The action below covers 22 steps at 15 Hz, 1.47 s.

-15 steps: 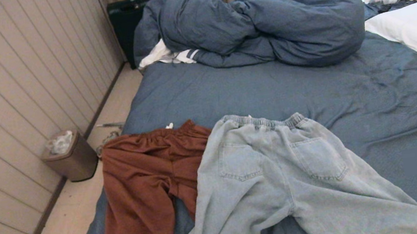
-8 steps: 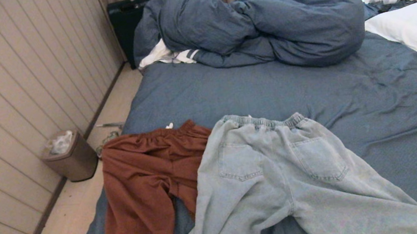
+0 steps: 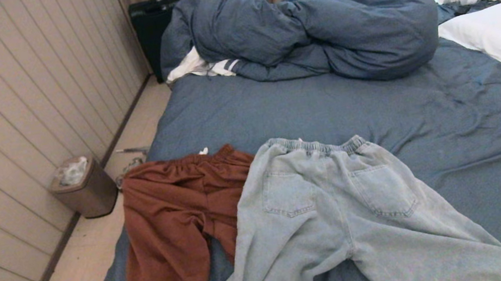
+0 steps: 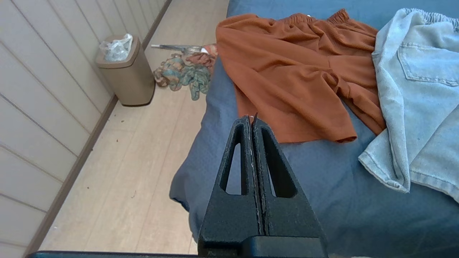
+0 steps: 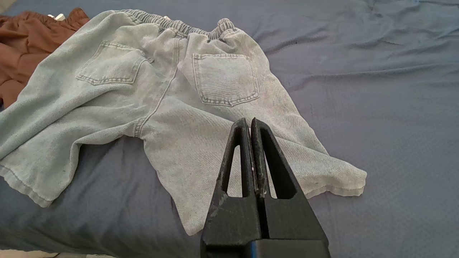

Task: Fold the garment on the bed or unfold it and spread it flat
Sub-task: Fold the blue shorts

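Light denim shorts (image 3: 343, 216) are lying flat on the bed (image 3: 428, 122), overlapping rust shorts (image 3: 178, 222). Left gripper (image 4: 251, 120) and right gripper (image 5: 250, 123) are hovering above the bed, fingers pressed together, holding nothing.

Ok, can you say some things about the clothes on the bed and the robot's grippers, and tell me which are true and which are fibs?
1. The light denim shorts lie partly over the rust-brown shorts. True.
2. The left gripper is holding the rust-brown shorts. False: it is shut on nothing, above the bed.
3. The right gripper is shut. True.
4. The denim shorts show two back pockets. True.
5. The bin stands on the bed. False: it stands on the floor by the wall.
6. The duvet is spread flat. False: it is bunched up at the far side.
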{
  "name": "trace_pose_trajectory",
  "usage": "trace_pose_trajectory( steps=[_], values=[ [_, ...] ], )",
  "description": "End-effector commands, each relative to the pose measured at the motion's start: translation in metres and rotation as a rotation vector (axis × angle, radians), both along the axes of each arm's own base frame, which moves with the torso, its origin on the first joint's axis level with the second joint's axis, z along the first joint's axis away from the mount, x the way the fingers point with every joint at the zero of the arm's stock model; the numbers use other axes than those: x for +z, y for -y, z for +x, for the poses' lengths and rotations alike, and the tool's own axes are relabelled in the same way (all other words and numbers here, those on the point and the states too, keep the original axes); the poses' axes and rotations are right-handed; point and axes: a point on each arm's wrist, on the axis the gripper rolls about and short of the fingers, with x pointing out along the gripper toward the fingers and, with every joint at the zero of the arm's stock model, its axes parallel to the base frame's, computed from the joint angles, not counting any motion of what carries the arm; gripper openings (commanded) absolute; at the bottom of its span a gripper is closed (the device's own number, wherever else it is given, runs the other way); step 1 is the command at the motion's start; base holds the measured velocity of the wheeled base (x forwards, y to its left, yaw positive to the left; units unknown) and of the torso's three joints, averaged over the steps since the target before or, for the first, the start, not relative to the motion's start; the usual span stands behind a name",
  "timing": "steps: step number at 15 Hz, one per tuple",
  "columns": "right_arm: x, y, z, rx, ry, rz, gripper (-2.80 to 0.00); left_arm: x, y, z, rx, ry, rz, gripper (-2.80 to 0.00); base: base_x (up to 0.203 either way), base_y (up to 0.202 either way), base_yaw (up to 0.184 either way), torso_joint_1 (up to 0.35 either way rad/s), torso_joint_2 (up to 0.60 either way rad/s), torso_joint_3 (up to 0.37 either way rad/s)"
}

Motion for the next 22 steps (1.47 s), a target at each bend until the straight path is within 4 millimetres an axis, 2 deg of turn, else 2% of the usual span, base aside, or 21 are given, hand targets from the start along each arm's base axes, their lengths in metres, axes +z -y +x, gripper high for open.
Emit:
trace_pose_trajectory(
  steps=[1, 12, 13, 14, 16, 19, 22],
  values=[
    [-0.001, 0.0, -0.001, 0.001, 0.007, -0.001, -2.8, -0.001, 0.0, 0.0, 0.001, -0.004, -0.002, -2.8, 0.0, 0.0, 0.0, 0.0, 0.0, 0.0],
    [-0.001, 0.0, -0.001, 0.0, 0.008, 0.0, -2.8, 0.002, 0.0, 0.0, 0.002, 0.005, 0.003, -2.8, 0.0, 0.0, 0.0, 0.0, 0.0, 0.0],
    [-0.001, 0.0, -0.001, 0.001, 0.009, 0.0, -2.8, 0.01, 0.0, -0.003, -0.001, 0.025, 0.003, -2.8, 0.0, 0.0, 0.0, 0.0, 0.0, 0.0],
    [-0.001, 0.0, -0.001, 0.0, 0.009, 0.0, -2.8, 0.027, 0.0, -0.007, -0.005, 0.055, 0.002, -2.8, 0.0, 0.0, 0.0, 0.0, 0.0, 0.0],
    [-0.001, 0.0, -0.001, 0.001, 0.009, -0.001, -2.8, 0.073, 0.0, -0.01, -0.018, 0.035, -0.015, -2.8, 0.0, 0.0, 0.0, 0.0, 0.0, 0.0],
    [-0.001, 0.0, -0.001, 0.001, 0.009, -0.001, -2.8, 0.129, 0.001, 0.015, -0.063, -0.072, -0.077, -2.8, 0.0, 0.0, 0.0, 0.0, 0.0, 0.0],
    [-0.001, 0.0, 0.0, 0.001, 0.007, -0.001, -2.8, 0.153, 0.003, 0.047, -0.122, -0.185, -0.115, -2.8, 0.0, 0.0, 0.0, 0.0, 0.0, 0.0]
  ],
)
